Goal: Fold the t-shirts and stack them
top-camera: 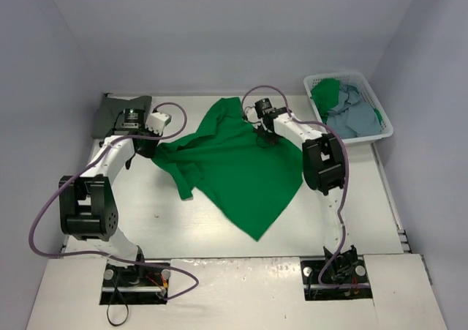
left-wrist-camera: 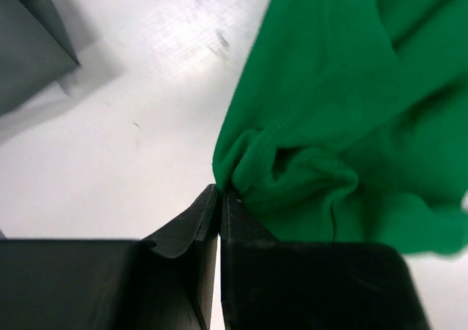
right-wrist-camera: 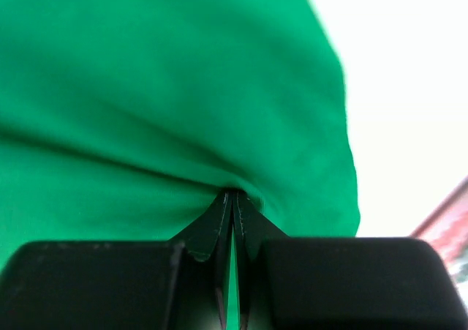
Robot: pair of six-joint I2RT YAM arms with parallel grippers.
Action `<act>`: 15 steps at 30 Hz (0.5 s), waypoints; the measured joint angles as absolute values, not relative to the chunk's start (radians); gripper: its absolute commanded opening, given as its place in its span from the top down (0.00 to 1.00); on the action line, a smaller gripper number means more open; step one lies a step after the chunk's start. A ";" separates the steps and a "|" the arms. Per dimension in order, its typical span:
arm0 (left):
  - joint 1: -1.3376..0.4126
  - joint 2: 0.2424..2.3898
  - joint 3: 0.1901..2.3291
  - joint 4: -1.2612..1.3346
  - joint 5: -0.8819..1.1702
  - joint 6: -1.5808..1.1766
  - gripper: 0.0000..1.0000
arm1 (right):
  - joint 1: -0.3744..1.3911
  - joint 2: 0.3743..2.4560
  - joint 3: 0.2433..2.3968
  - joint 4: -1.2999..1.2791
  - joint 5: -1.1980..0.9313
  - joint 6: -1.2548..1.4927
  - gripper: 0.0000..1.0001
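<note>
Green shirt (top-camera: 234, 169) covers table (top-camera: 205, 231) centre; near strip bare; basket (top-camera: 333, 75) blocks far-right corner

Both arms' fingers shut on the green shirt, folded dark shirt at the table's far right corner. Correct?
Not quite. The folded dark shirt lies at the far left corner, as the top view shows. The rest holds: the left fingers and the right fingers are shut on the green shirt.

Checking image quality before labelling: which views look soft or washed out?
Top external: sharp, evenly lit, faint shadows beside the bright green cloth t-shirt. Left wrist: shirt folds crisp, black gripper fingers soft. Right wrist: shirt soft-focus, white table washed out.
</note>
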State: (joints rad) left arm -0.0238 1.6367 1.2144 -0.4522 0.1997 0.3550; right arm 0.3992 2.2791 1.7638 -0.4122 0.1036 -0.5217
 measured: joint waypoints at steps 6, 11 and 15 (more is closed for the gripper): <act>-0.024 1.512 1.141 -0.519 0.285 0.312 1.00 | 0.393 2.436 2.017 -0.406 0.151 -0.503 0.95; -0.024 1.447 1.121 -0.551 0.352 0.270 1.00 | 0.392 2.465 2.082 -0.404 0.095 -0.447 0.73; -0.023 1.436 1.115 -0.566 0.382 0.249 1.00 | 0.383 2.421 2.033 -0.390 -0.008 -0.398 0.56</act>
